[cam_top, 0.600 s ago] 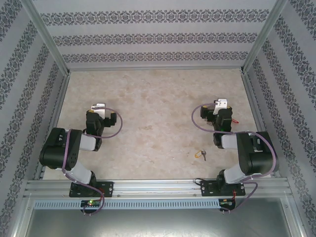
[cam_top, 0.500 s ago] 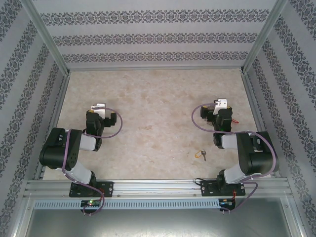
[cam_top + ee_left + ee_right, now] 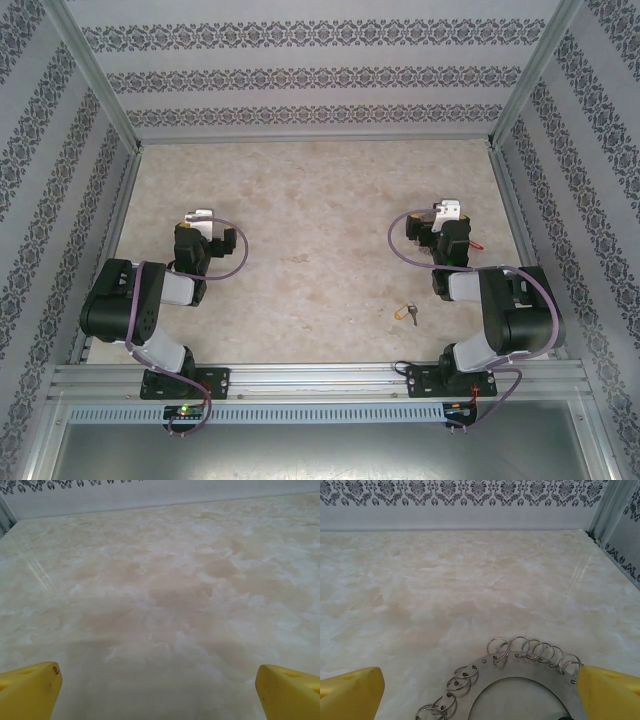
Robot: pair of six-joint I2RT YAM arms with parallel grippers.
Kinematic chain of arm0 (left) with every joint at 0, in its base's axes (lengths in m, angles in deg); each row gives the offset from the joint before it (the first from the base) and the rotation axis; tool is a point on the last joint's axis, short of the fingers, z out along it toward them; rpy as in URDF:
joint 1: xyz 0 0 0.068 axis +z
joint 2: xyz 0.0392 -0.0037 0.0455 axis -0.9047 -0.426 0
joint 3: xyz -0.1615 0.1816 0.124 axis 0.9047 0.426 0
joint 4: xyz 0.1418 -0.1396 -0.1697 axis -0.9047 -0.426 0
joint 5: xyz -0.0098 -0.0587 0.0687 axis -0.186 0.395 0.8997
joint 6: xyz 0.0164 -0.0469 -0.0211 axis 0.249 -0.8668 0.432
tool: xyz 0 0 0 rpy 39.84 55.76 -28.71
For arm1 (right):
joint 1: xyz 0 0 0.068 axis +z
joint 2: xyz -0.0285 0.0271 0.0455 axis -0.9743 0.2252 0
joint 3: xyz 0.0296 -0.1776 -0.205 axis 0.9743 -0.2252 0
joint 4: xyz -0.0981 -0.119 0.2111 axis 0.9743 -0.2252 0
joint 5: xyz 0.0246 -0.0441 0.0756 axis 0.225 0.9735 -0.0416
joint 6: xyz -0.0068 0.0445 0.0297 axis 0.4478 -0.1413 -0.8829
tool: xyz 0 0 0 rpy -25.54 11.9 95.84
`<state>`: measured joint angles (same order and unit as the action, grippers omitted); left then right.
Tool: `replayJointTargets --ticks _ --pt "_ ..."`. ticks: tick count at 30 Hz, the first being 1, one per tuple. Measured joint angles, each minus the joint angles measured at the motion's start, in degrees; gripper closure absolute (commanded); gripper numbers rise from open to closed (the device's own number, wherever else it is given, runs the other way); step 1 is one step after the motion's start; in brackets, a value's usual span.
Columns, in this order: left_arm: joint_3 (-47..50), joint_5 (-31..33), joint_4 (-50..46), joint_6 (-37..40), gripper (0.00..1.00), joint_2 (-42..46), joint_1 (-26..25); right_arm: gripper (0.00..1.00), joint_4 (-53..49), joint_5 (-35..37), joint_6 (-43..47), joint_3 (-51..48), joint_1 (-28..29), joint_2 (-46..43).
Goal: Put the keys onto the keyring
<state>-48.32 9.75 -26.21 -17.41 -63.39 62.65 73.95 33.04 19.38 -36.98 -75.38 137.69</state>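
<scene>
1. Table (image 3: 310, 200): beige, marbled top, walled in on the left, far and right sides by patterned panels (image 3: 320, 75).
2. Left arm (image 3: 130, 300): folded over the near left part of the table, wrist pointing to the far side.
3. Right arm (image 3: 510, 310): folded the same way over the near right part, wrist toward the far side.
4. Left gripper (image 3: 157, 700): claw spread wide, nothing in it. The two yellow fingers (image 3: 30, 690) sit at the lower corners of its wrist view, with bare tabletop between them.
5. Right gripper (image 3: 480, 695): claw also spread wide, yellow fingers (image 3: 350, 690) well apart.
6. Keyring (image 3: 480, 672): flat grey metal ring with small wire loops along its outer rim. It lies between the right fingers. Its right edge runs behind the right-hand finger; I cannot tell whether they touch.
7. Keys (image 3: 408, 314): small bunch with a yellow head, lying on the table near the right arm, on its left side and nearer than the gripper.
8. Small red piece (image 3: 476, 245): just right of the right wrist. Too small to identify.
</scene>
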Motion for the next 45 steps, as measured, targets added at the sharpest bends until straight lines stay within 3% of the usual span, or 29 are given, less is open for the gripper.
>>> replayJointTargets --ticks 19,24,28,32,39,45 --pt "0.00 0.24 -0.02 -0.02 0.00 0.00 0.00 0.02 -0.11 -0.02 -0.02 0.00 -0.02 -0.02" --pt "0.02 0.02 -1.49 0.00 0.00 1.68 0.00 0.02 -5.20 0.66 0.17 -0.35 0.52 -6.27" --pt "-0.52 0.50 -7.63 -0.68 0.00 9.46 0.00 0.02 -19.93 4.57 -2.27 2.75 2.93 -18.95" --pt "-4.09 0.92 -17.94 -2.69 0.00 16.76 -0.68 0.02 -37.51 5.11 -5.25 13.99 3.43 -22.56" --pt "-12.07 5.84 -39.50 -10.34 0.00 28.92 -7.10 0.02 -58.21 -1.14 -7.72 27.34 1.79 -13.84" --pt "-16.72 -0.37 -49.55 -17.14 0.00 30.51 -12.92 0.02 -69.81 -9.46 -8.79 32.35 0.37 -2.91"
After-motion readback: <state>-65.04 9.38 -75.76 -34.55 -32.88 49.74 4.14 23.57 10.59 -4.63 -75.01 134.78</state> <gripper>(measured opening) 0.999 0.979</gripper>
